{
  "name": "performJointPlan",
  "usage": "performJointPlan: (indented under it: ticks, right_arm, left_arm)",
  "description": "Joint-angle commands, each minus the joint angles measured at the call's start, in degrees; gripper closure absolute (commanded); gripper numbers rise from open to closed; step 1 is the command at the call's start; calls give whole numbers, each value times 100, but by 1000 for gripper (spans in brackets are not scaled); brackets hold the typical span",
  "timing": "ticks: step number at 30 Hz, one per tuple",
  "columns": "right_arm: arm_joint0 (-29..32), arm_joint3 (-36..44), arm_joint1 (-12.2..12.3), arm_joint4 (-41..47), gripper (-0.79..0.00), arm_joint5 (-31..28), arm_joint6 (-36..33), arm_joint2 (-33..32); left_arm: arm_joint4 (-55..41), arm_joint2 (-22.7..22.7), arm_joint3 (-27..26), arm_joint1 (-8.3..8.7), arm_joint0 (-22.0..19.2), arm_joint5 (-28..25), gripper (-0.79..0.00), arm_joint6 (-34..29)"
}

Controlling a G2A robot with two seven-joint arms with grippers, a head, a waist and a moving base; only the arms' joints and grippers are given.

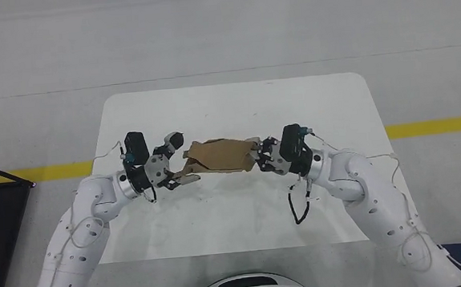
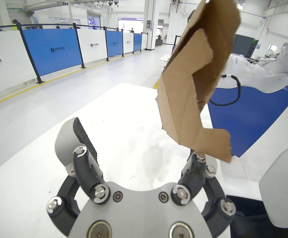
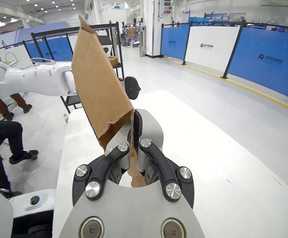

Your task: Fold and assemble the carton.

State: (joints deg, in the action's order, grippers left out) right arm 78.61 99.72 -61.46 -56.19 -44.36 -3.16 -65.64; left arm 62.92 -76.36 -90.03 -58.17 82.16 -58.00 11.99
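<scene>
Right hand (image 3: pixel 133 129) sits nearest its wrist cam. Both fingers are pinched narrow on a torn edge of the carton (image 3: pixel 99 90), with the cardboard sandwiched between the pads. The lower bit of that edge drops between the finger links and is cut off from sight there. The carton is brown, opened out into a hollow sleeve and partly folded. It rises tilted away from the right hand, off the tabletop (image 3: pixel 202 135).

Left hand (image 2: pixel 139 146) is spread wide. One ribbed pad (image 2: pixel 86 139) is in plain view and apart from the cardboard. The other fingertip is hidden behind a carton (image 2: pixel 193 90) flap, so I can't tell whether it touches. The carton's upper end is cropped by the frame edge in that view.

Top view: carton (image 1: pixel 219 155) spans between the two hands over the middle of the tabletop (image 1: pixel 236 103). Right hand (image 1: pixel 265 155) is clamped on one end. The other end sits at the mouth of the open left hand (image 1: pixel 179 158). The flap layout and the inside of the carton are hard to make out from above. A black cable (image 1: pixel 299 207) loops down beside the right forearm.
</scene>
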Motion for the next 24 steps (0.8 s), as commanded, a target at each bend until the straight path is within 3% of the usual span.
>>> performJointPlan:
  ticks: [1, 3, 4, 5, 7, 11, 12, 24]
  right_arm:
    - [-82, -27, -7, 55, 0, 0, -150, 41]
    - [-124, -34, -12, 75, 0, 23, -223, 64]
    - [-133, -35, -13, 81, 0, 44, -235, 65]
    - [-135, -30, -14, 82, 0, 62, -235, 60]
    - [-119, -29, -11, 80, 0, 115, -214, 23]
    - [-45, 14, -4, 49, 0, 255, -149, -62]
    - [-29, 20, -3, 52, 0, 265, -138, -72]
    - [82, 185, -11, -200, 0, 646, -140, -94]
  left_arm:
    - [-40, 20, 13, 4, -2, 0, -785, 44]
    - [-148, 35, 40, 13, -1, 0, -785, 117]
    - [-229, 41, 61, 24, 2, 0, -739, 160]
    - [-302, 43, 86, 40, 2, 0, -643, 183]
    - [-439, 51, 114, 82, 7, 0, -363, 236]
    - [-689, 117, 150, 209, 29, 0, -129, 305]
    - [-727, 132, 165, 239, 29, 0, -22, 305]
    - [-1197, 323, 297, 388, -102, 0, 0, -27]
